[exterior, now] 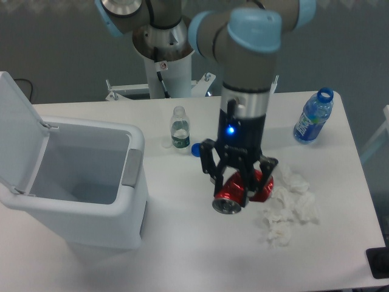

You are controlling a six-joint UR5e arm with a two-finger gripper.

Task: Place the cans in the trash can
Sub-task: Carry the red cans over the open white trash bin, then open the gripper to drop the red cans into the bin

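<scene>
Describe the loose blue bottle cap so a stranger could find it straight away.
Start at the white trash can on the table's left, then look right to the small clear bottle standing uncapped. The blue cap lies on the table beside that bottle, partly behind the gripper; it is the only small flat blue disc.
</scene>
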